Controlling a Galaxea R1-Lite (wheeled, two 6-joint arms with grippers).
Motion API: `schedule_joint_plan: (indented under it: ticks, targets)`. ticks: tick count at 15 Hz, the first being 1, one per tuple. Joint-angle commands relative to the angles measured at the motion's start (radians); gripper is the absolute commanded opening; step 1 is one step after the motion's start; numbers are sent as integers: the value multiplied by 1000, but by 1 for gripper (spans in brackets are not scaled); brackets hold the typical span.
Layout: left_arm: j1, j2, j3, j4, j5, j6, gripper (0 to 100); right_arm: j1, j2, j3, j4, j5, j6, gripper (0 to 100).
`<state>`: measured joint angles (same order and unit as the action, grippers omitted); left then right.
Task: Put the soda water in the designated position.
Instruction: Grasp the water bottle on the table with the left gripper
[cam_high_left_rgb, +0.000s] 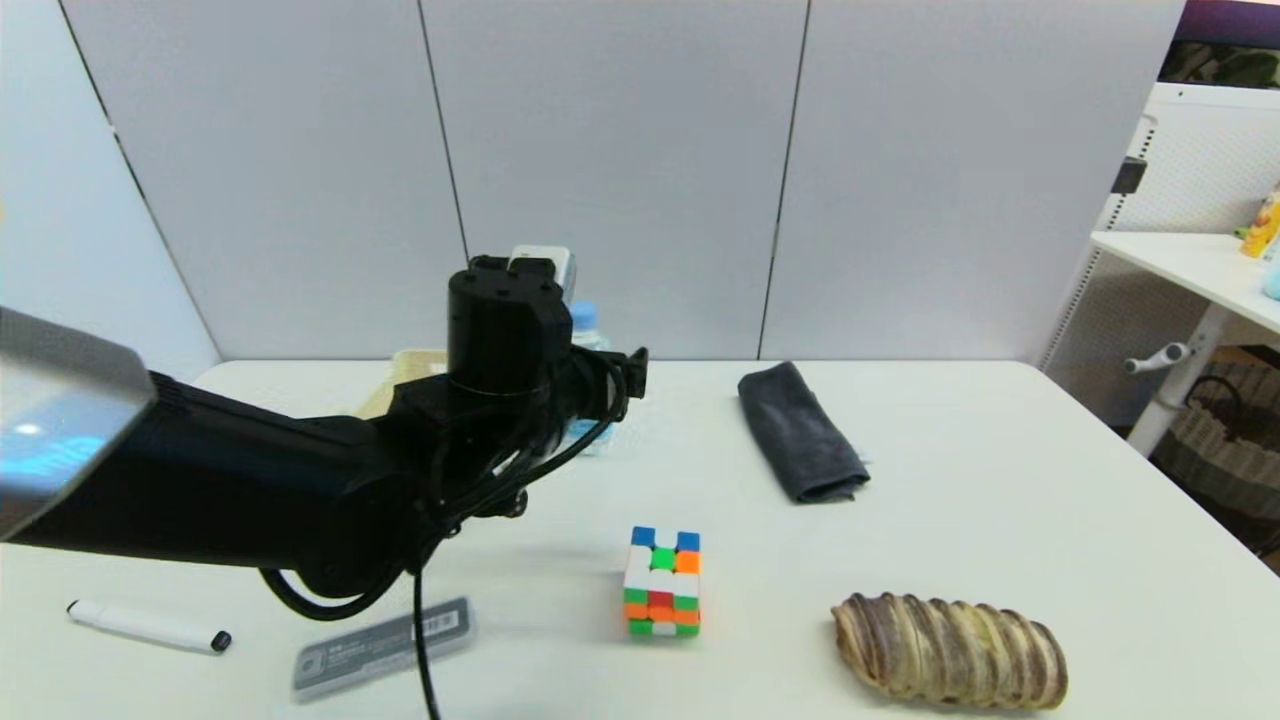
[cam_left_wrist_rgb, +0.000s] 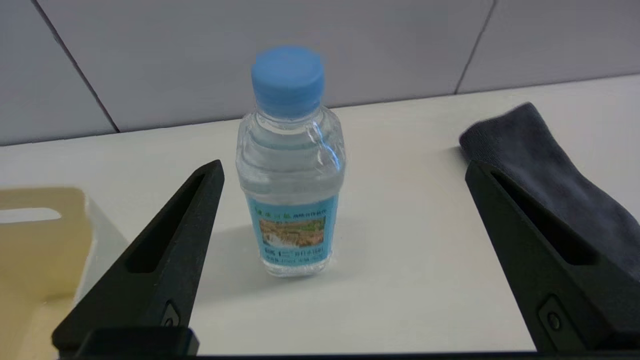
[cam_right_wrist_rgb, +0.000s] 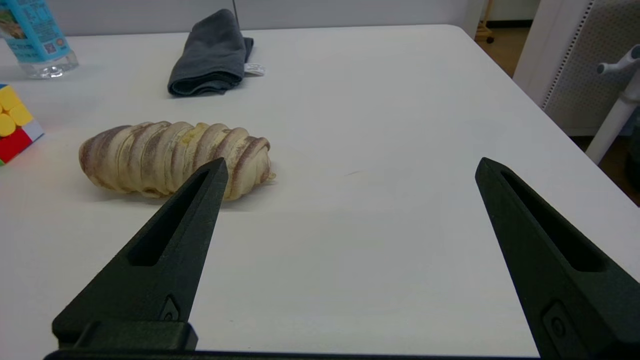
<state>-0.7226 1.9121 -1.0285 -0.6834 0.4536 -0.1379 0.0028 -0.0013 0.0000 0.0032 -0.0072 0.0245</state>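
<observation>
Grey panelled wall (cam_high_left_rgb: 620, 170), white table (cam_high_left_rgb: 1000, 480), white pegboard desk (cam_high_left_rgb: 1190, 250) at right

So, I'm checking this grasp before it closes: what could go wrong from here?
The soda water stands upright and off-centre, nearer one finger of the open left gripper, so that finger may touch first and tip or push it. The cream bin sits just beside that finger and could be clipped. The grey cloth lies by the other finger and might snag. The right gripper hovers open by the bread.
</observation>
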Motion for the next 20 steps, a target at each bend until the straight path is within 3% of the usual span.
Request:
schedule_joint_plan:
  ticks: [1,11,20]
  targets:
    - [35,123,-7,-104,5,0,100,0,1,2,0,0,0,100]
    - [132,226,-21,-269,-50,0,100,0,1,2,0,0,0,100]
    - [132,286,-107,-268,-78,0,100,0,1,2,0,0,0,100]
